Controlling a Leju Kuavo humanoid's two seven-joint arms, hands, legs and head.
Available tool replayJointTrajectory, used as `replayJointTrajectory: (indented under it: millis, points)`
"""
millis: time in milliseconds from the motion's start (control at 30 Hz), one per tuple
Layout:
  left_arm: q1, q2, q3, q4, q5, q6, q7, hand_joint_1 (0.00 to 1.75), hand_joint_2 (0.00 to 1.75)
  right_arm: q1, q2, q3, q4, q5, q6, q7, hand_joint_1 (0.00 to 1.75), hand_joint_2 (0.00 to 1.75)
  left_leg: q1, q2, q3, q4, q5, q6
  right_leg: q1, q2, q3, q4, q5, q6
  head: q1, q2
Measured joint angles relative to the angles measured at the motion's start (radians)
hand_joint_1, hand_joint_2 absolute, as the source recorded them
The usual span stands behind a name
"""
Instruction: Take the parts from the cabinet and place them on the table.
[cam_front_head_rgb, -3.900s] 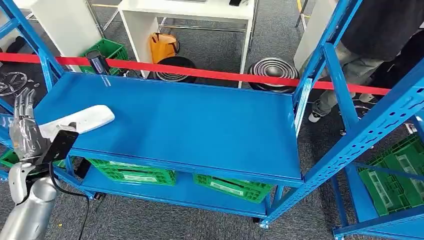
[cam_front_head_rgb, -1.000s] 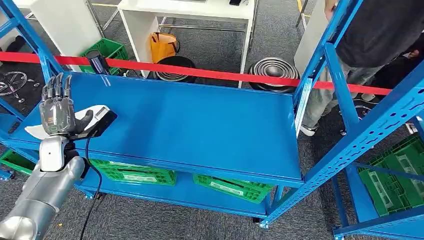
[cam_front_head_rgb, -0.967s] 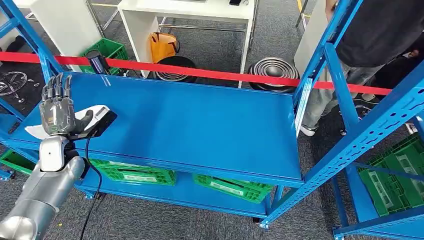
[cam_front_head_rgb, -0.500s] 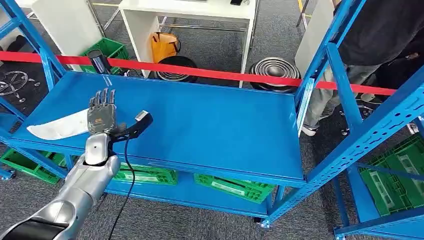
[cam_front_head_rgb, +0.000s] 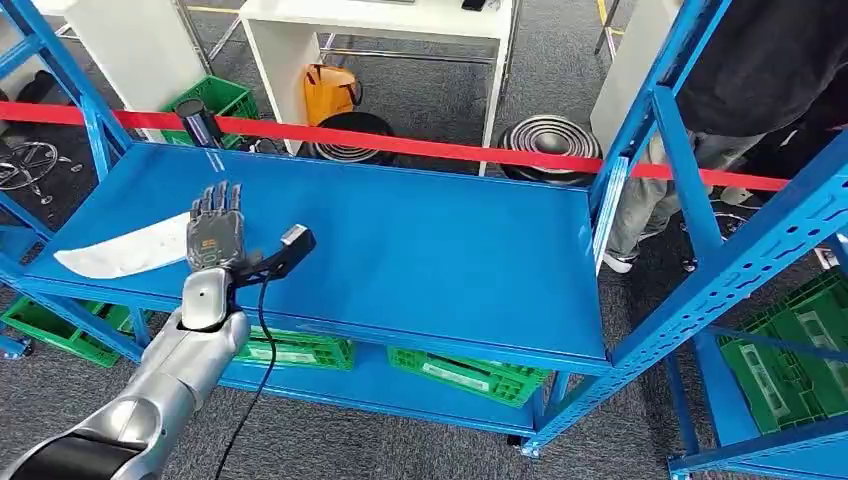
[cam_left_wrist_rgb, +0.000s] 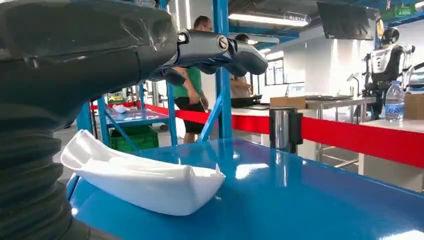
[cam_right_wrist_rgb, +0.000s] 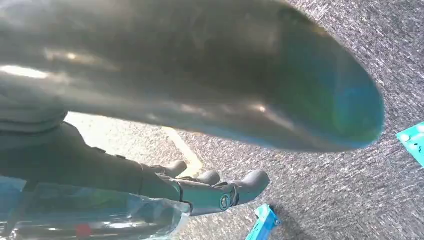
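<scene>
A white curved part lies on the left end of the blue shelf. My left hand hovers just to the part's right, fingers stretched out and apart, holding nothing. In the left wrist view the same white part rests on the shelf surface with the hand's dark fingers spread above it, not touching. My right hand hangs over the grey carpet and holds nothing, its fingers loosely extended.
Red barrier tape on a black post runs behind the shelf. Green crates sit on the lower level. Blue uprights frame the right end, where a person stands. More racking with a green crate lies far right.
The left hand carried the white part over the shelf, set it down and let go. It has since slid right along the shelf, away from the part.
</scene>
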Motion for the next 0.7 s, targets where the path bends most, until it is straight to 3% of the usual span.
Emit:
replayJointTrajectory:
  millis: [367, 700]
  points:
    - [0.003, 0.004, 0.005, 0.002, -0.067, 0.012, 0.055, 0.00, 1.75, 0.031, -0.006, 0.000, -0.024, 0.003, -0.030, 0.000, 0.00, 0.00, 0.000, 0.000, -0.001, 0.000, 0.000, 0.000, 0.000, 0.000, 0.000, 0.000, 0.000, 0.000, 0.000, 0.000]
    - [0.017, 0.047, 0.052, 0.026, -0.078, 0.044, 0.076, 0.00, 1.75, 0.060, -0.033, 0.000, -0.057, -0.022, -0.052, -0.002, 0.00, 0.00, 0.000, 0.000, -0.001, 0.000, 0.000, 0.000, 0.000, 0.000, 0.000, 0.000, 0.000, 0.000, 0.000, 0.000]
